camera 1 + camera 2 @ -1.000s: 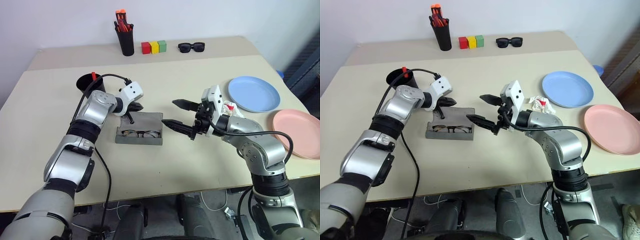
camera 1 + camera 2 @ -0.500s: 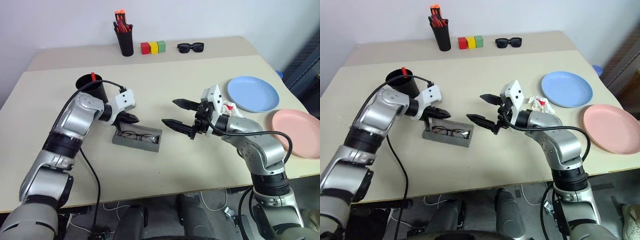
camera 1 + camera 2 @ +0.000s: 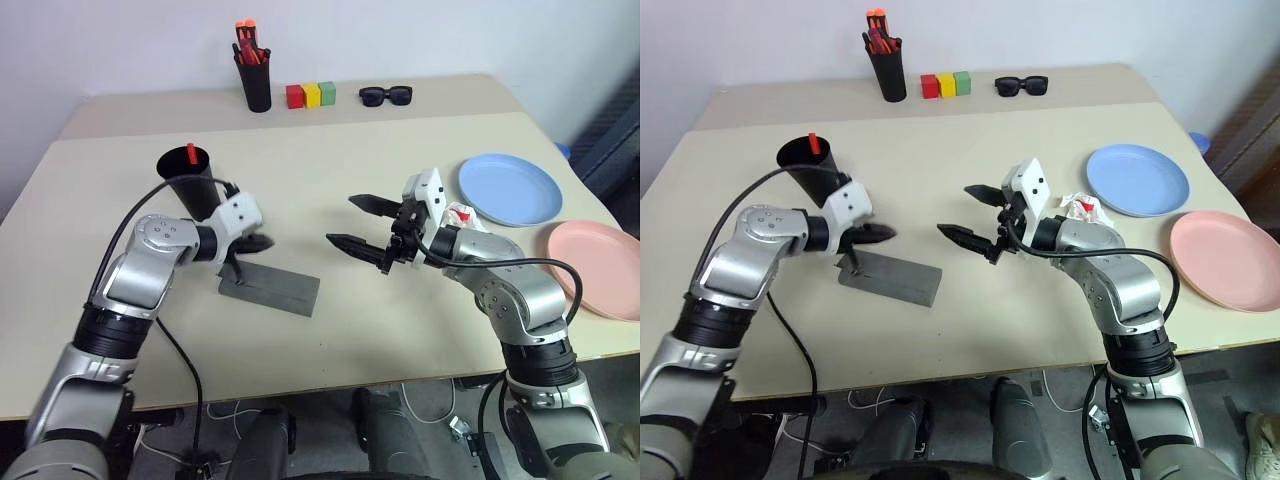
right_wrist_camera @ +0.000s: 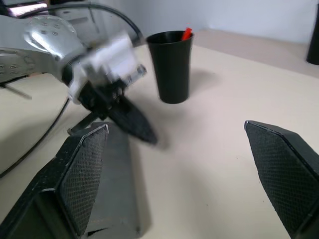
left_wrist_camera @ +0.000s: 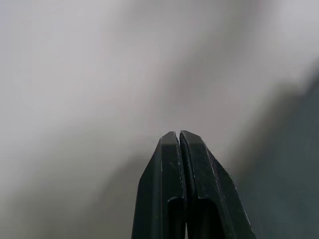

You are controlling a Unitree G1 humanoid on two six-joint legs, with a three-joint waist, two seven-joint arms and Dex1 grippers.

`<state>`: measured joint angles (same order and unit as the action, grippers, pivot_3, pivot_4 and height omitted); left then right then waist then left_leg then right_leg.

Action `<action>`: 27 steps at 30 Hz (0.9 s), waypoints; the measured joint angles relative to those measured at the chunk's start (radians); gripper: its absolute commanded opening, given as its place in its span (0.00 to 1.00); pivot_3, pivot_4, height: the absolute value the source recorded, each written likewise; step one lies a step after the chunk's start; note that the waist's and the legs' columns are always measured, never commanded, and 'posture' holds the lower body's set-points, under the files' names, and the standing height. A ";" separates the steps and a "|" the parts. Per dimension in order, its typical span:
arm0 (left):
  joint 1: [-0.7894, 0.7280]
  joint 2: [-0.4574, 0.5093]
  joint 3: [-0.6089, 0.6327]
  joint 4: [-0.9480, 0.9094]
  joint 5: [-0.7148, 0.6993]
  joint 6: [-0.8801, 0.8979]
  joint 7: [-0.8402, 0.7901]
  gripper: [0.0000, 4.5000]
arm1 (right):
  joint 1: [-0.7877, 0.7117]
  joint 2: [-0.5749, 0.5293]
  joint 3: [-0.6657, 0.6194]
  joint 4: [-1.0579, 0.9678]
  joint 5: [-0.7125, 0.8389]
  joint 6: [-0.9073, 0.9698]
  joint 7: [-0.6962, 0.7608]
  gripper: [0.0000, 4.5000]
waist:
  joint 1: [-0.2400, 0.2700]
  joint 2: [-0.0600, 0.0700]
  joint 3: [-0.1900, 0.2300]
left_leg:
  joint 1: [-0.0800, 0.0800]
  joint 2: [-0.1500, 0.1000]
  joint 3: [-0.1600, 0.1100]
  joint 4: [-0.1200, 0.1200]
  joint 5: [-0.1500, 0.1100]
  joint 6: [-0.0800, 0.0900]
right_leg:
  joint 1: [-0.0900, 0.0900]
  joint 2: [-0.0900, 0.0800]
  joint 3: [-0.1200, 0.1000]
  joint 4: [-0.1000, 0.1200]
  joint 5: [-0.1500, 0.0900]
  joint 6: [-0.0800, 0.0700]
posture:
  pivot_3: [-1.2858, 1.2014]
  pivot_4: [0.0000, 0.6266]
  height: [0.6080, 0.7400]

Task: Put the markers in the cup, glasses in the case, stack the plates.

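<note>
The grey case lies with its lid down in the middle of the table, turned askew. The glasses are hidden. My left gripper hovers just above the case's left end, its fingers pressed together with nothing between them. Behind it stands the black cup, and a marker's red end sticks up out of it. To the right of the case my right gripper is held open and empty above the table. The light blue plate and the pink plate lie side by side at the right.
A crumpled white and red scrap lies beside the blue plate. At the back edge are a black pen holder with orange-capped pens, three coloured blocks and black sunglasses. A black cable runs along my left arm.
The case's lid has come down over the glasses, and the case has slid and turned. My left gripper pulled back toward me. The right gripper stayed put.
</note>
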<state>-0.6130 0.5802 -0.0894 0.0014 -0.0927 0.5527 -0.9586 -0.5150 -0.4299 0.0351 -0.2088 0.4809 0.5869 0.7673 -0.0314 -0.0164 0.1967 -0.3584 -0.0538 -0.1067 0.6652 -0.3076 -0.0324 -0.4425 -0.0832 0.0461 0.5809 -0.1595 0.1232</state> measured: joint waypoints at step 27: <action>0.011 0.026 0.141 0.008 -0.400 -0.107 -0.264 0.99 | 0.378 -0.324 -0.467 0.125 -0.271 0.209 -0.415 1.00 | 0.014 0.001 -0.001 | 0.003 0.000 0.006 0.000 0.000 0.000 | 0.002 0.000 0.003 -0.001 0.000 0.000 | 0.52 0.24 1.00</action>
<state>-0.6024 0.6063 0.0520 0.0098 -0.4926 0.4455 -1.2224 -0.1371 -0.7534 -0.4316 -0.0841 0.2104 0.7962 0.3527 -0.0170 -0.0157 0.1962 -0.3558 -0.0537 -0.1010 0.6649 -0.3076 -0.0321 -0.4402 -0.0834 0.0491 0.5797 -0.1597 0.1232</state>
